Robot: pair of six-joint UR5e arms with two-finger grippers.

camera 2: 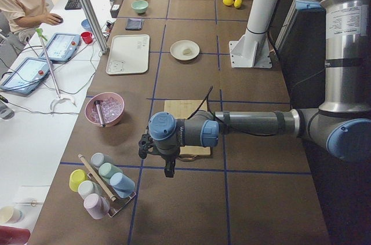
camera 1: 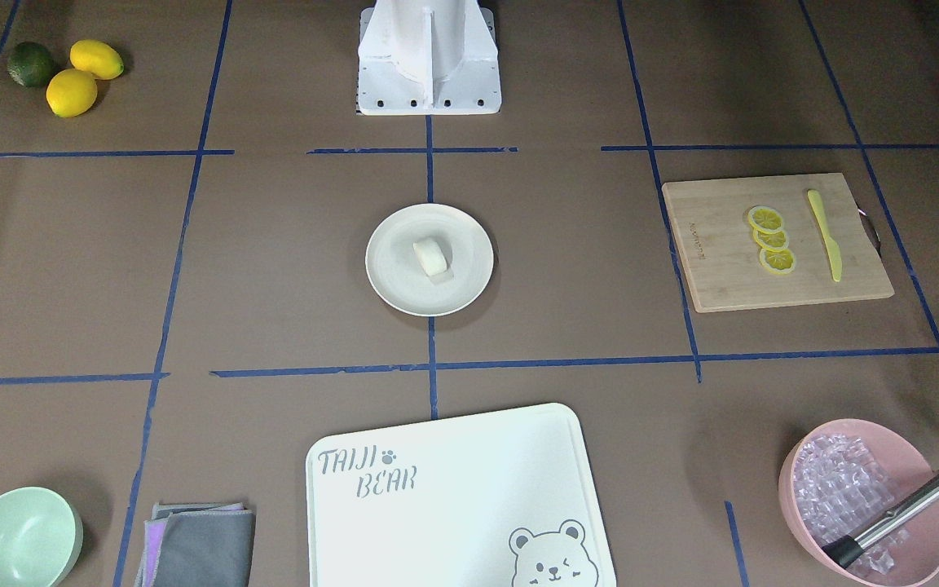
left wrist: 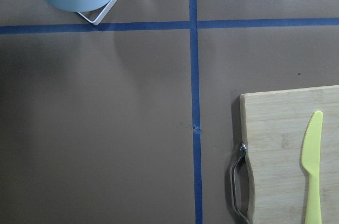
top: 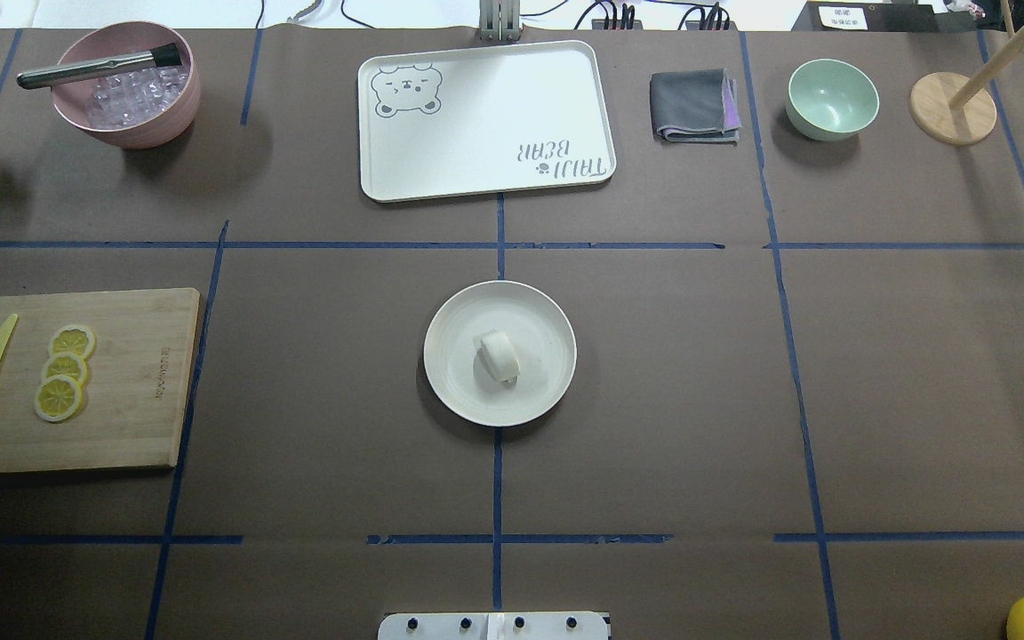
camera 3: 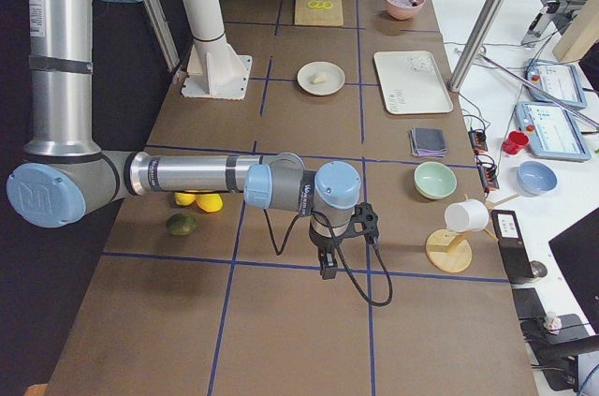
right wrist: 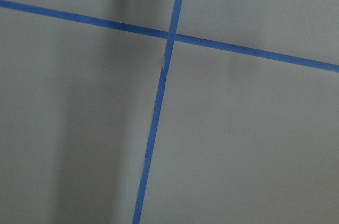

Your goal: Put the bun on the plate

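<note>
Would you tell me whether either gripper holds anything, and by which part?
Nothing seems held: the bun lies free on the plate, away from left gripper and right gripper.

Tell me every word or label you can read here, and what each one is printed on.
"TAIJI BEAR": on the white board, with a bear's face drawn near it.
Small print on the wooden cutting board: too small to read.
Stickers on the left arm and the right arm: too blurred to read.
</note>
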